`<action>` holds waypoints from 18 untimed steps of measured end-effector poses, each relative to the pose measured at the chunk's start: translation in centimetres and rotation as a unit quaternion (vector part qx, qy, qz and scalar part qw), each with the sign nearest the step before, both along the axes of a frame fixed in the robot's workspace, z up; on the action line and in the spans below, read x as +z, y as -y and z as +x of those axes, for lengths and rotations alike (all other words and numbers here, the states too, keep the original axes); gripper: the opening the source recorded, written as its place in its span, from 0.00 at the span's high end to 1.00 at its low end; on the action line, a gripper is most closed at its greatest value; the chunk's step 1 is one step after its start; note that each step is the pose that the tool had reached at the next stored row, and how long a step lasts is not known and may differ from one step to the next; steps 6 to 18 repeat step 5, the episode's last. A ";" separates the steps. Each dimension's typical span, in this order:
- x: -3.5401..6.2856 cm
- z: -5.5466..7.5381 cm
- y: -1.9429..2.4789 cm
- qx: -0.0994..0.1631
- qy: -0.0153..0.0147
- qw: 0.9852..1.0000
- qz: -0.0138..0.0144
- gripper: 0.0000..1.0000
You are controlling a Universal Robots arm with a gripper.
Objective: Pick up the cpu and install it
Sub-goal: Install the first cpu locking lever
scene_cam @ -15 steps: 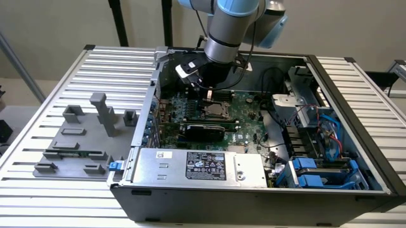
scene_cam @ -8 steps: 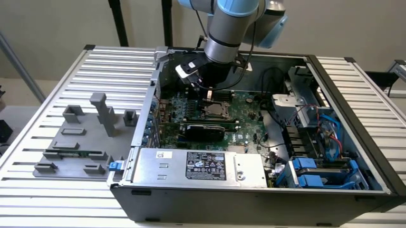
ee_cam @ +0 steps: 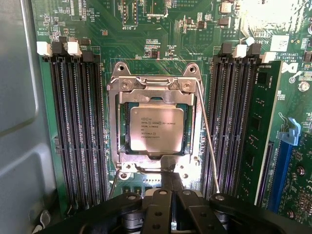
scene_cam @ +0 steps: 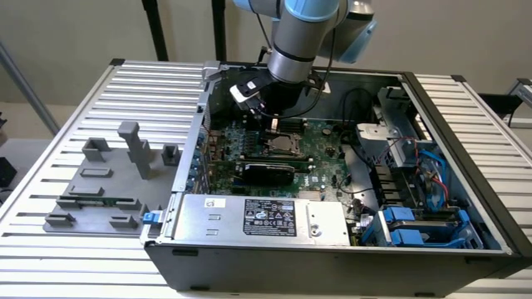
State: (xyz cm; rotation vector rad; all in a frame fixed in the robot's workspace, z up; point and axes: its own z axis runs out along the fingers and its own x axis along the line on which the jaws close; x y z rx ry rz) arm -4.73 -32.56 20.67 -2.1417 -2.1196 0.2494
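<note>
The cpu (ee_cam: 156, 129) is a silvery square chip with printed text. It lies flat inside the metal-framed socket (ee_cam: 119, 122) on the green motherboard (ee_cam: 161, 44), and nothing holds it. My gripper (ee_cam: 171, 181) hovers just above the socket's edge, its two dark fingers (ee_cam: 165, 183) pressed together with nothing between them. In the exterior view the gripper (scene_cam: 273, 124) hangs over the socket (scene_cam: 283, 142) in the middle of the open computer case (scene_cam: 332, 249). The socket's thin wire lever (ee_cam: 207, 141) runs along one side.
Black memory slots (ee_cam: 78, 126) flank the socket on both sides. The case holds a power supply (scene_cam: 261, 218), cables and blue drive bays (scene_cam: 415, 224). Grey plastic fixture blocks (scene_cam: 108, 180) stand on the slatted table at the exterior view's left.
</note>
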 end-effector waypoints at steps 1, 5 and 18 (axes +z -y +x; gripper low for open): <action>0.00 0.0 0.00 0.000 0.000 1.000 0.000 0.89; 0.00 0.0 0.00 0.000 0.000 1.000 0.000 0.89; 0.00 0.0 0.00 0.000 0.000 1.000 0.000 0.89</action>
